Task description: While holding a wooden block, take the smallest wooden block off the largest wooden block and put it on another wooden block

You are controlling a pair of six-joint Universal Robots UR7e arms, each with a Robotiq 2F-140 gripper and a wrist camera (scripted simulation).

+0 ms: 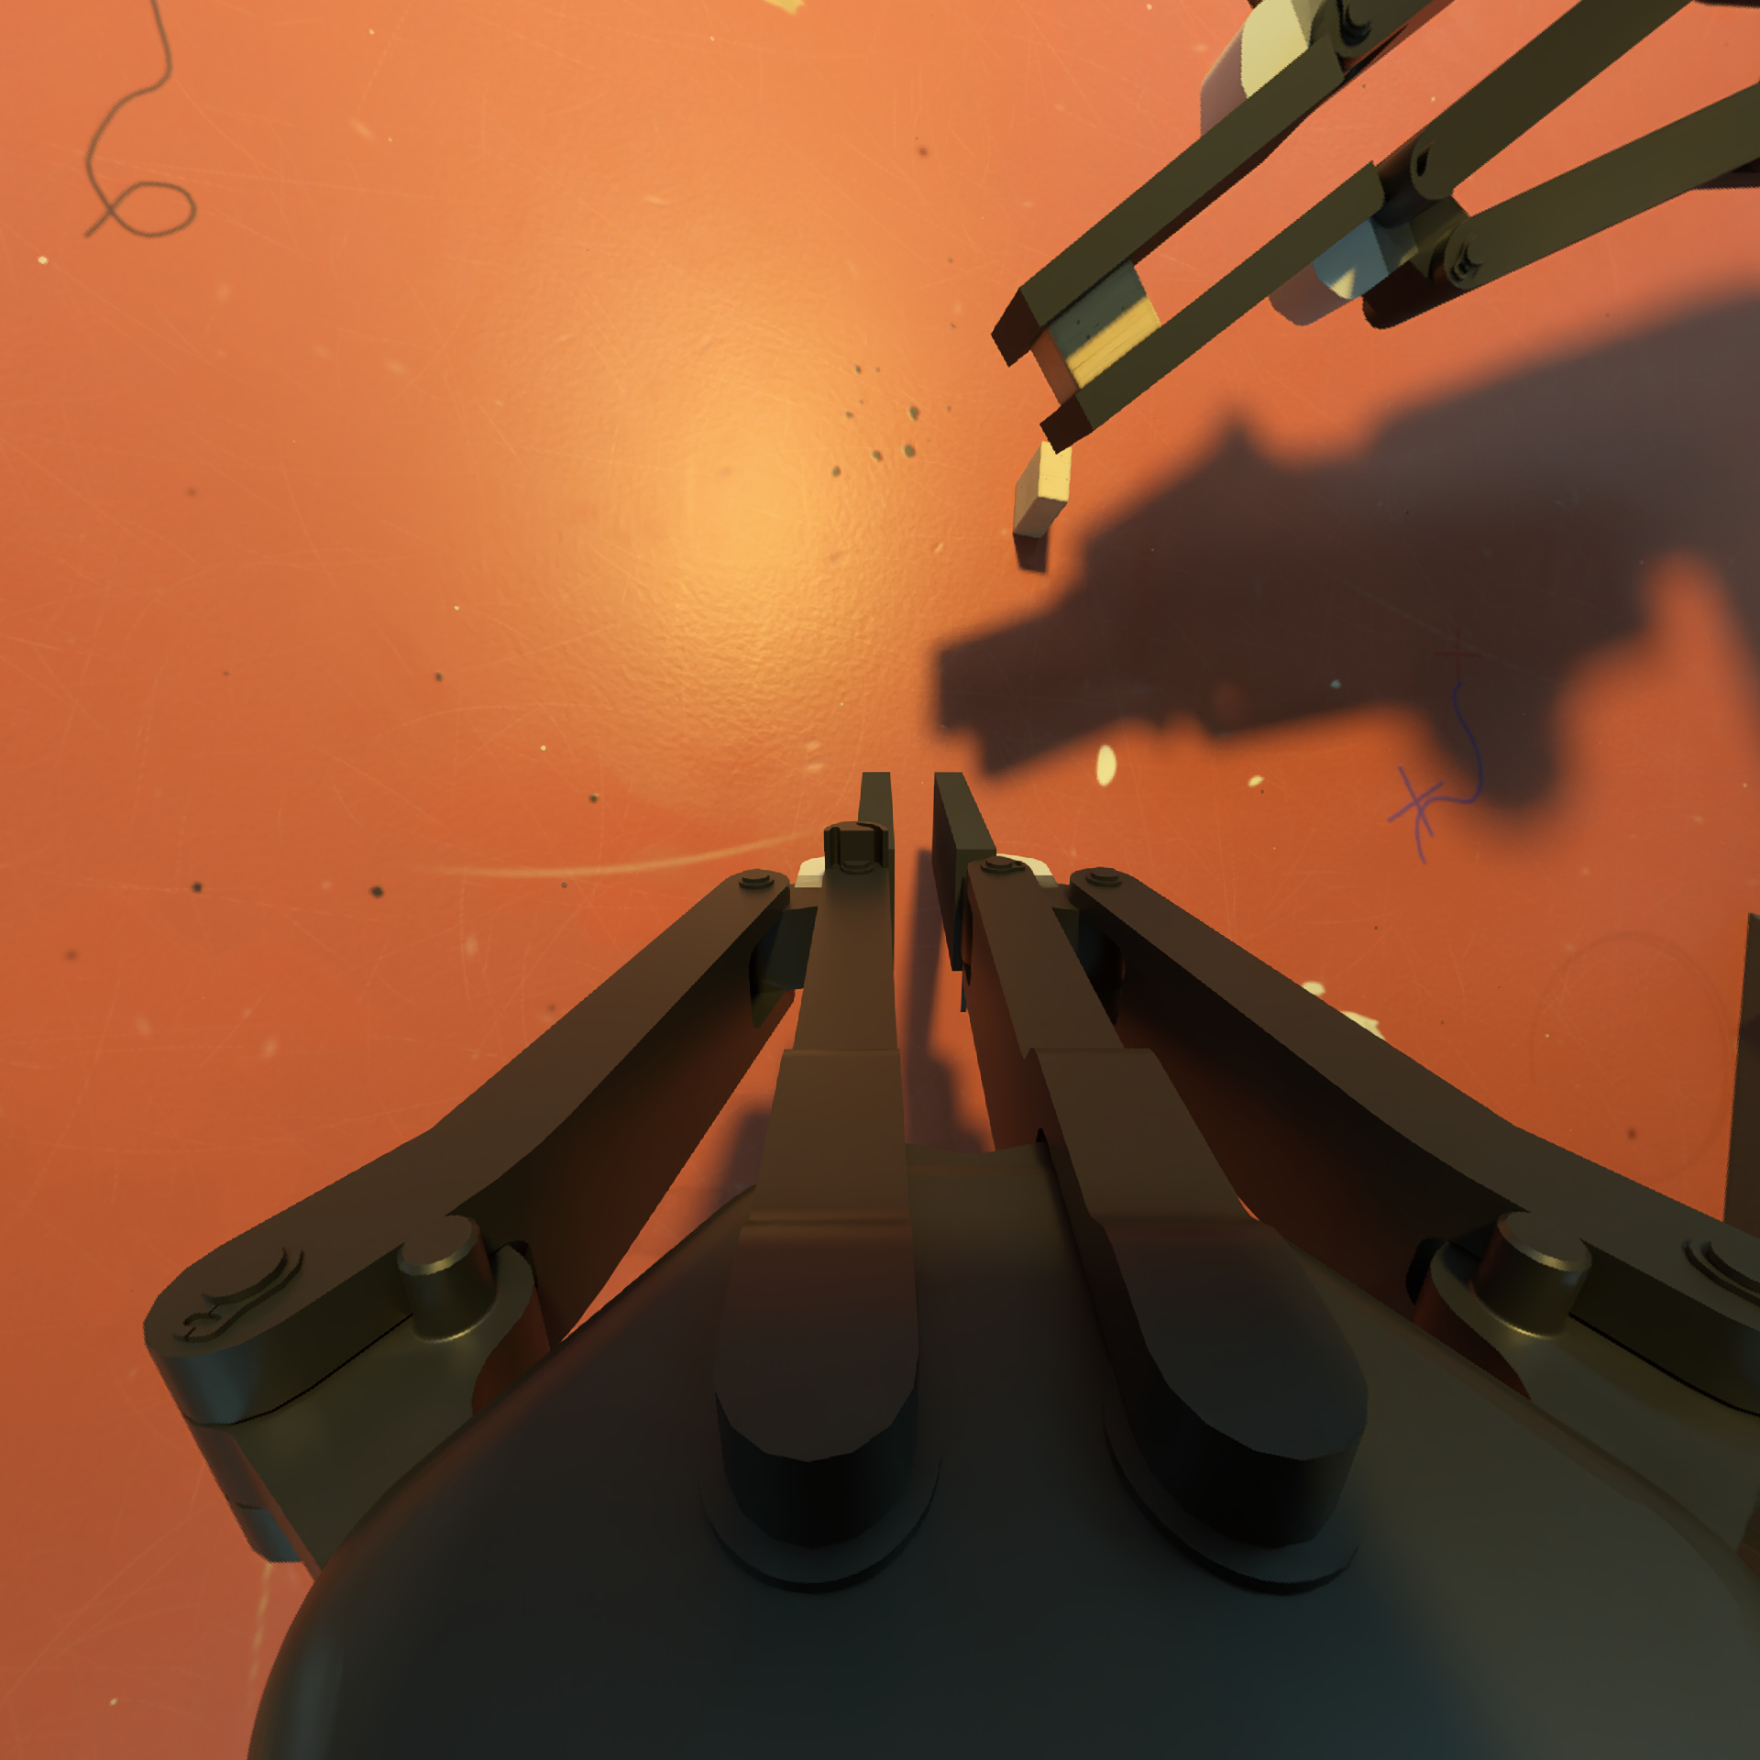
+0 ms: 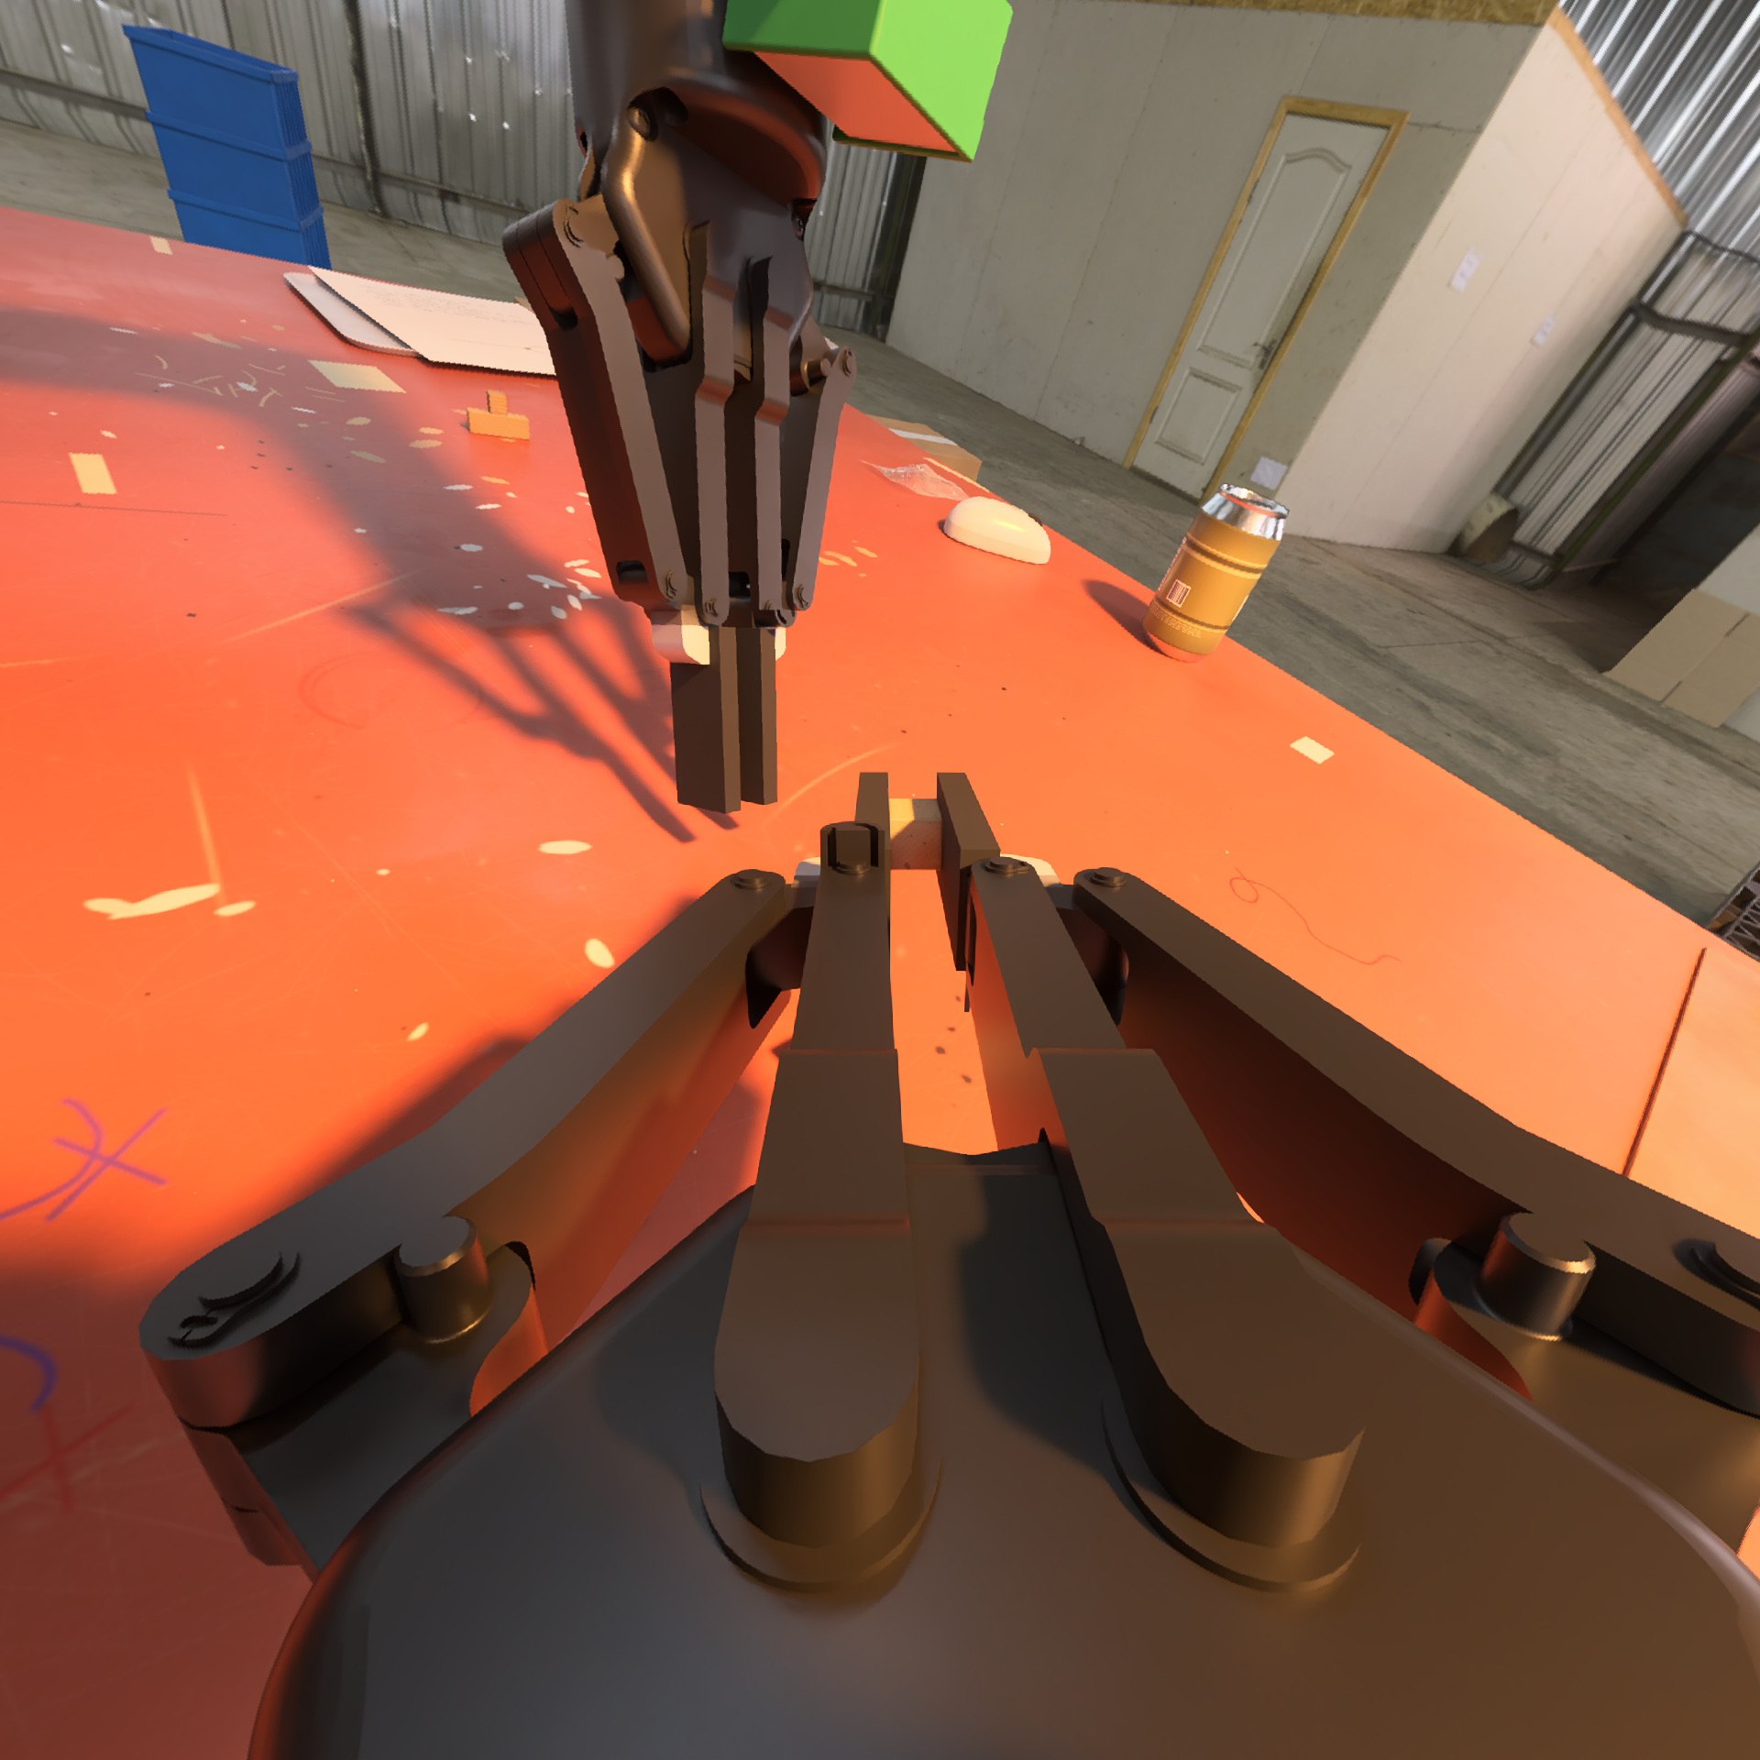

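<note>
My right gripper (image 2: 914,790) is shut on a pale wooden block (image 2: 912,830) and holds it above the orange table (image 2: 286,762). In the left wrist view the right gripper (image 1: 1038,381) shows at the upper right with that block (image 1: 1100,333) between its fingers. A small pale wooden block (image 1: 1041,500) stands on the table just below it. My left gripper (image 1: 914,790) is shut and empty, pointing down at bare table; it also shows in the right wrist view (image 2: 726,800). Far back, a flat wooden block (image 2: 497,425) carries a tiny block (image 2: 494,400) on top.
An orange can (image 2: 1214,581) and a white rounded object (image 2: 995,529) stand near the table's right edge. Flat white sheets (image 2: 429,319) lie at the back, with blue bins (image 2: 229,143) behind. A green and red box (image 2: 886,67) sits on the left arm.
</note>
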